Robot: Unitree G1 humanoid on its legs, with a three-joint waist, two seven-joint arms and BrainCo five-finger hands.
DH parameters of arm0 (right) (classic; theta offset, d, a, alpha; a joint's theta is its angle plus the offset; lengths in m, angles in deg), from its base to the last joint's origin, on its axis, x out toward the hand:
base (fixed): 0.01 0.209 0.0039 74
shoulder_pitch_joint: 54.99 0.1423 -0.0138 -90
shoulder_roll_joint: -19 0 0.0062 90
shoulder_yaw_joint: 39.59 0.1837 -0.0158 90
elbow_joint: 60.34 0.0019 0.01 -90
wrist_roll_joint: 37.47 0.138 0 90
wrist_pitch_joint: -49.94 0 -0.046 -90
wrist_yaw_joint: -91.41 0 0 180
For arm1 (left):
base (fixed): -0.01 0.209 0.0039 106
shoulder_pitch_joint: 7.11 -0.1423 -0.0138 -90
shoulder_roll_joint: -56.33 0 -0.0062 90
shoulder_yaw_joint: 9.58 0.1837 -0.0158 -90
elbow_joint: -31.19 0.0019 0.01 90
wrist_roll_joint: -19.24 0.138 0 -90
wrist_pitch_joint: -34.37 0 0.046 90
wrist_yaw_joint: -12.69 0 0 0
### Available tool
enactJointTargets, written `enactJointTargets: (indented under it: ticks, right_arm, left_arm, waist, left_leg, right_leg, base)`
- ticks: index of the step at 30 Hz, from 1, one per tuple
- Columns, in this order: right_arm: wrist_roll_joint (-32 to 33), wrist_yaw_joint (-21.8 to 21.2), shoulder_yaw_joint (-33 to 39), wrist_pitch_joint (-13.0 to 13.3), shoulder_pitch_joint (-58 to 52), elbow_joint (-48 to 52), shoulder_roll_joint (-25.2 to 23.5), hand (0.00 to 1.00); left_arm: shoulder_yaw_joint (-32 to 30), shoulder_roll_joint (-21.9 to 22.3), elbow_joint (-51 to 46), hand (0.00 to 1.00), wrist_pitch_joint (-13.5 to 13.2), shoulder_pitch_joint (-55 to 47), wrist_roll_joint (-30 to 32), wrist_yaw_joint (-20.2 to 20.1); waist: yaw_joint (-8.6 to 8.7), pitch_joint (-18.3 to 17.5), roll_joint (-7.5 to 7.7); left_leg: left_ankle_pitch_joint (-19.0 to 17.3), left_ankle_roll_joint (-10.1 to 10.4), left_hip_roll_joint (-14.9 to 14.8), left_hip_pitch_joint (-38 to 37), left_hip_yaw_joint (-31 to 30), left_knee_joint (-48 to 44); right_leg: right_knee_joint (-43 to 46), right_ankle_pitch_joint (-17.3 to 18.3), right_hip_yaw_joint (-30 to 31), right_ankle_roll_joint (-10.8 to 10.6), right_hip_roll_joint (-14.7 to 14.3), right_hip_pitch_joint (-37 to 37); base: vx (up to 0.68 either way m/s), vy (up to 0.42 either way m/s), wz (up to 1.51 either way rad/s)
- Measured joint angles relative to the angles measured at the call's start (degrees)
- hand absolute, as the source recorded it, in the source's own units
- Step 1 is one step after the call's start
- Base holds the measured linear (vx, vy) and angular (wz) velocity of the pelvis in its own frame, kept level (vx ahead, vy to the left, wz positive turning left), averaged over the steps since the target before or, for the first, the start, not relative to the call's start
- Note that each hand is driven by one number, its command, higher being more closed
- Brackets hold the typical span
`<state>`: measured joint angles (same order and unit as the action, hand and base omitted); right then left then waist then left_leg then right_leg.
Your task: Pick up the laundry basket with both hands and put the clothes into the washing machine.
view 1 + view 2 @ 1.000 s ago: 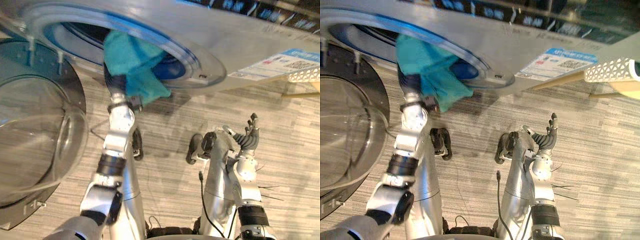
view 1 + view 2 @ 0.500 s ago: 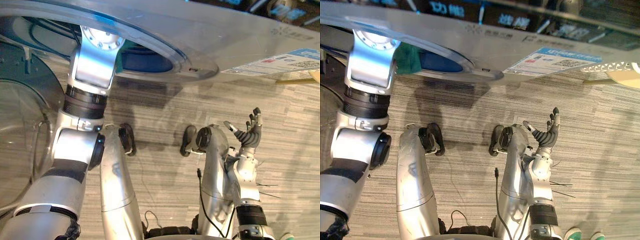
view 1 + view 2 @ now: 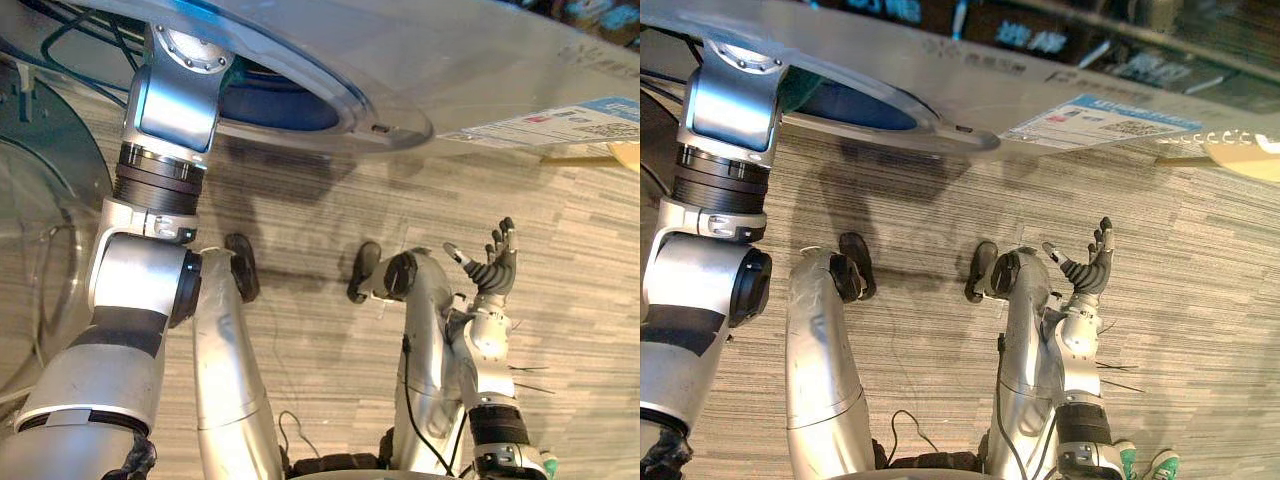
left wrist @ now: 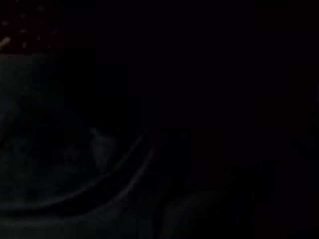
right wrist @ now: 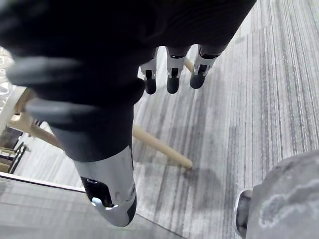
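The washing machine's silver front [image 3: 450,70] runs across the top of both eye views, with its blue-rimmed round opening [image 3: 290,105] at the upper left. My left arm [image 3: 165,130] reaches up through that opening, and its hand is hidden inside the drum. The left wrist view is dark, with only faint curved outlines. My right hand [image 3: 492,270] is held up over the floor at the right, fingers straight and spread, holding nothing. Its fingers [image 5: 172,79] point at bare floor in the right wrist view.
The machine's glass door [image 3: 40,230] hangs open at the far left. A pale tan thing with a white perforated rim [image 3: 1245,152] sits at the right edge. A wooden leg [image 5: 159,147] slants across the striped grey floor. A person's green shoes [image 3: 1145,465] stand at the lower right.
The teal cloth that hung at the opening in my left hand has gone inside with the arm, which now reaches deep into the drum. The camera has shifted. The right hand is unchanged.
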<state>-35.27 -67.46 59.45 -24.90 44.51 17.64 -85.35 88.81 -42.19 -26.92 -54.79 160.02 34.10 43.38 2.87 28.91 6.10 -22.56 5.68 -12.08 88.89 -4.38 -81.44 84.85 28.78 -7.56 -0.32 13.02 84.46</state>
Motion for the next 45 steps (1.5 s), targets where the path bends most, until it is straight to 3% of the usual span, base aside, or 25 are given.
enactJointTargets:
  ticks: [6, 8, 14, 19, 22, 26, 28, 32, 34, 36, 37, 41, 45]
  right_arm:
    - [0.00, -0.78, 0.02, -0.18, 0.01, -0.07, 0.68, 0.00]
    - [-0.01, -1.38, 0.01, -0.27, 0.01, -0.12, 1.05, 0.00]
    - [-0.03, -2.57, -0.07, -0.43, 0.18, -0.54, 1.09, 0.00]
    - [-0.08, -2.70, -1.14, -2.09, 0.18, -3.45, 1.02, 0.00]
    - [-0.15, -3.47, -3.28, -3.06, -0.08, -5.24, 0.44, 0.00]
    - [-0.62, -3.99, -3.33, -3.29, -0.95, -5.26, 0.02, 0.00]
    - [-0.69, -4.18, -3.34, -4.52, -1.67, -5.26, -0.09, 0.00]
    - [-0.78, -5.07, -3.34, -6.62, -5.94, -6.34, -0.17, 0.00]
    - [-0.75, -5.17, -3.25, -7.56, -7.71, -8.79, -0.06, 0.00]
    - [-0.74, -5.30, -3.18, -8.81, -9.30, -12.53, -0.04, 0.00]
    - [-0.68, -5.94, -3.13, -9.53, -10.92, -15.24, -0.13, 0.00]
    - [-0.71, -6.82, -1.92, -10.36, -14.11, -20.25, -0.13, 0.00]
    - [-0.61, -6.87, 2.82, -11.23, -14.29, -26.46, 0.00, 0.00]
  left_arm:
    - [0.01, 0.95, 4.58, 0.00, 0.02, -1.86, 1.99, -8.24]
    - [0.01, 0.89, 4.64, 0.00, 0.02, -1.87, 3.41, -9.37]
    - [-0.64, -0.84, 3.74, 0.00, 0.07, -4.13, 8.43, -9.55]
    - [-2.41, -0.99, -2.95, 0.00, 1.33, -13.02, 11.17, -9.50]
    - [-2.59, -0.90, -6.09, 0.00, 2.73, -18.75, 17.54, -9.39]
    - [-8.79, 1.77, -9.66, 0.00, 3.88, -30.77, 21.11, -9.40]
    - [-11.64, 4.90, -10.69, 0.00, 3.88, -37.86, 18.89, -9.41]
    - [-13.31, 13.82, -12.85, 0.00, 1.91, -55.77, 7.30, -9.46]
    - [-12.91, 17.95, -12.80, 0.00, 0.06, -64.49, -0.52, -10.68]
    - [-12.37, 21.20, -11.21, 0.00, -1.58, -70.48, -4.45, -12.17]
    - [-12.43, 22.97, -8.74, 0.00, -2.44, -74.25, -8.49, -13.92]
    - [-13.24, 24.79, -0.71, 0.00, -3.80, -79.92, -14.76, -17.45]
    - [-15.85, 24.90, 10.89, 0.00, -3.88, -81.16, -17.69, -19.86]
  waist:
    - [-0.19, 0.00, 0.01]
    - [-0.35, -0.01, 0.01]
    - [-0.58, -0.03, 0.03]
    - [-1.32, -0.08, 0.01]
    - [-2.28, -0.53, 0.02]
    - [-2.78, -2.93, -0.03]
    - [-3.36, -2.94, -0.03]
    - [-4.23, -5.26, -0.14]
    - [-5.18, -6.19, -0.16]
    - [-5.31, -8.19, -0.59]
    - [-5.38, -10.65, -1.11]
    - [-5.37, -16.23, -2.89]
    - [-5.34, -21.50, -5.72]
  left_leg:
    - [0.19, 0.17, -0.01, 0.00, -0.07, 0.13]
    - [0.28, 0.23, 0.00, -0.06, -0.06, 0.25]
    - [0.89, 0.77, -0.02, -1.41, 0.19, 1.46]
    - [1.88, 1.50, -0.62, -6.30, 0.04, 4.81]
    - [3.11, 2.12, -0.91, -10.73, 0.09, 8.78]
    - [4.87, 3.24, -0.97, -16.61, 0.12, 14.69]
    - [5.15, 3.65, -1.13, -21.38, 0.24, 17.41]
    - [6.74, 4.25, -1.23, -32.95, 1.55, 26.31]
    - [8.26, 4.14, -1.33, -41.17, 3.47, 33.18]
    - [10.27, 3.76, -1.00, -48.44, 4.97, 40.28]
    - [11.71, 3.16, -1.04, -54.22, 6.38, 46.27]
    - [15.38, 2.56, -0.79, -65.98, 10.40, 58.24]
    - [18.48, 2.28, 0.09, -76.21, 14.60, 69.56]
  right_leg:
    - [0.07, -0.08, -0.05, 0.15, -0.02, 0.11]
    - [0.07, -0.10, -0.05, 0.19, -0.02, 0.11]
    - [-0.30, -0.32, 0.02, 0.62, -0.03, -0.55]
    - [-2.94, -0.58, -0.98, 1.10, -0.49, -5.34]
    - [-6.12, -0.98, -2.09, 1.82, -0.91, -9.67]
    - [-10.57, -1.47, -3.76, 2.64, -1.25, -15.26]
    - [-13.19, -1.53, -4.42, 2.74, -1.97, -20.05]
    - [-20.87, -2.22, -5.74, 2.75, -2.63, -30.93]
    - [-26.86, -3.83, -5.88, 1.99, -3.08, -38.17]
    - [-33.37, -5.68, -6.34, 1.30, -3.51, -44.81]
    - [-39.17, -7.47, -6.53, 0.60, -4.27, -50.09]
    - [-51.02, -11.54, -6.45, -0.86, -5.21, -60.20]
    - [-62.21, -16.06, -4.65, -2.27, -6.52, -68.25]
  base:
    - [0.00, -0.005, 0.00]
    - [0.01, -0.015, 0.01]
    - [0.01, -0.040, 0.02]
    - [0.01, -0.067, 0.01]
    - [-0.01, -0.083, 0.07]
    - [0.02, -0.097, 0.09]
    - [0.05, -0.079, 0.02]
    - [0.09, -0.078, 0.08]
    - [0.14, -0.029, -0.04]
    - [0.16, 0.025, 0.00]
    - [0.16, 0.062, -0.06]
    - [0.19, 0.078, -0.17]
    - [0.16, 0.094, -0.30]
